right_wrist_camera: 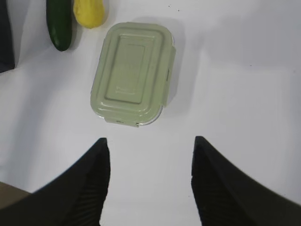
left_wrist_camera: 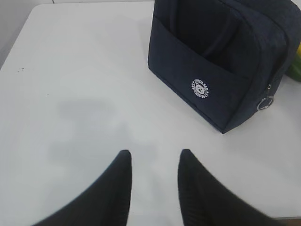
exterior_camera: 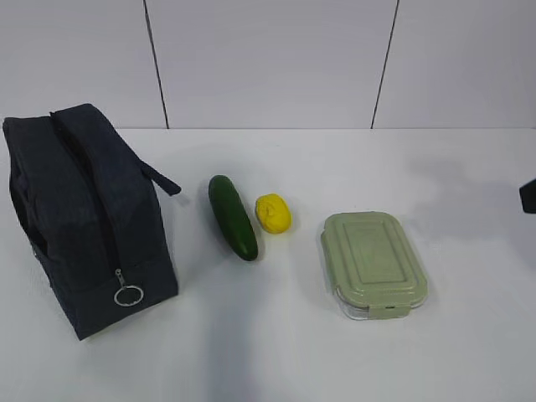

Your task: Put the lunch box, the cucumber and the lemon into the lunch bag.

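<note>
The dark navy lunch bag (exterior_camera: 84,213) stands at the left of the table, zipped shut, its metal ring pull (exterior_camera: 127,295) hanging at the front; its round white logo (left_wrist_camera: 200,88) faces the left wrist view. To its right lie the dark green cucumber (exterior_camera: 233,216), the yellow lemon (exterior_camera: 273,213) and the lunch box (exterior_camera: 373,261) with its sage-green lid. My left gripper (left_wrist_camera: 155,153) hovers open over bare table, short of the lunch bag (left_wrist_camera: 221,56). My right gripper (right_wrist_camera: 149,140) is open above the table, short of the lunch box (right_wrist_camera: 133,73), with nothing between its fingers.
A white table (exterior_camera: 276,352) carries everything, with a white panelled wall behind. A dark piece of the right arm (exterior_camera: 528,195) shows at the exterior view's right edge. The table's left edge (left_wrist_camera: 14,44) shows in the left wrist view.
</note>
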Robot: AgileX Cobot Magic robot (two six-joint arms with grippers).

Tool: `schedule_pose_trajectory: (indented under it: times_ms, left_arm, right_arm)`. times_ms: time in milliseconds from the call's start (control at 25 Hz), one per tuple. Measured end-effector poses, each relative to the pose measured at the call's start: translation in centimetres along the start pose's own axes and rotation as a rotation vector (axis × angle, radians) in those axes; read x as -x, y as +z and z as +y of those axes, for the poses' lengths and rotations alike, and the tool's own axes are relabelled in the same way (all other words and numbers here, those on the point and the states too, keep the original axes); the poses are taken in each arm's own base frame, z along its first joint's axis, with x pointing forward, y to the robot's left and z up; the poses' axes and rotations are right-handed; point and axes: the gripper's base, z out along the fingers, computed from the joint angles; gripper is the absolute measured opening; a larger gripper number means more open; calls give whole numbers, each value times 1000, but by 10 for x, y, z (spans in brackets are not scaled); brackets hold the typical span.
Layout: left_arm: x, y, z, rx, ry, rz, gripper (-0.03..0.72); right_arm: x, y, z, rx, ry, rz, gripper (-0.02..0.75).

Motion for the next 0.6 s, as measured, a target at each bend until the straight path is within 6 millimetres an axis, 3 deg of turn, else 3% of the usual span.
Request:
schedule_pose_trajectory:
  times_ms: [200, 360, 600]
  left_arm:
    - [0, 0, 0, 0, 0, 0, 242]
    - [0, 0, 0, 0, 0, 0, 242]
    - [0, 0, 0, 0, 0, 0, 242]
  right_arm:
    - [23, 15, -13, 142, 46, -18, 426]
    - [28, 41, -26, 219, 56, 83, 426]
    - [39, 63, -70, 331, 178, 121, 426]
